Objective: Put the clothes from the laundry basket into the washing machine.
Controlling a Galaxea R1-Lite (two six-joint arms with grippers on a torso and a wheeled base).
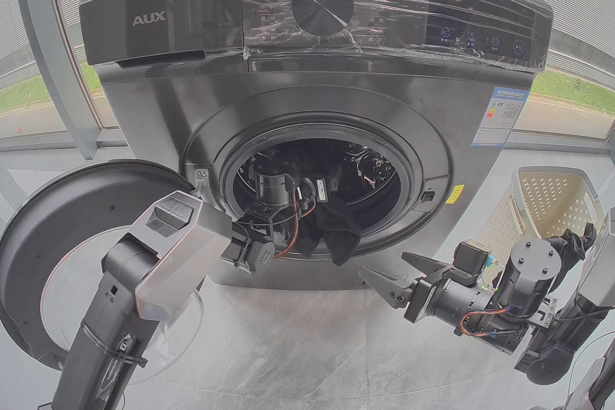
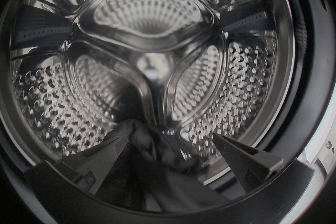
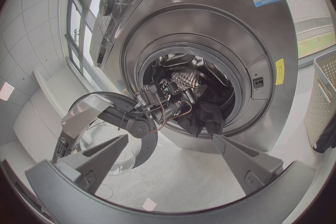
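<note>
I've got left gripper (image 2: 168,146) inside the washing machine (image 1: 192,104) drum, jaws spread wide, gripping nothing. Dark garment (image 1: 338,233) trails over the door lip. Right gripper (image 1: 384,269) is wide open and empty, left of the laundry basket (image 1: 544,193).

The grey washer (image 1: 307,110) is standing with its round door (image 1: 64,251) hanging wide open to its left. A dark garment (image 1: 336,235) is draping over the lower lip of the washer's opening, partly lying inside. The white perforated basket (image 1: 551,200) is standing just right of the washer, a second garment (image 3: 327,137) hanging from it.
</note>
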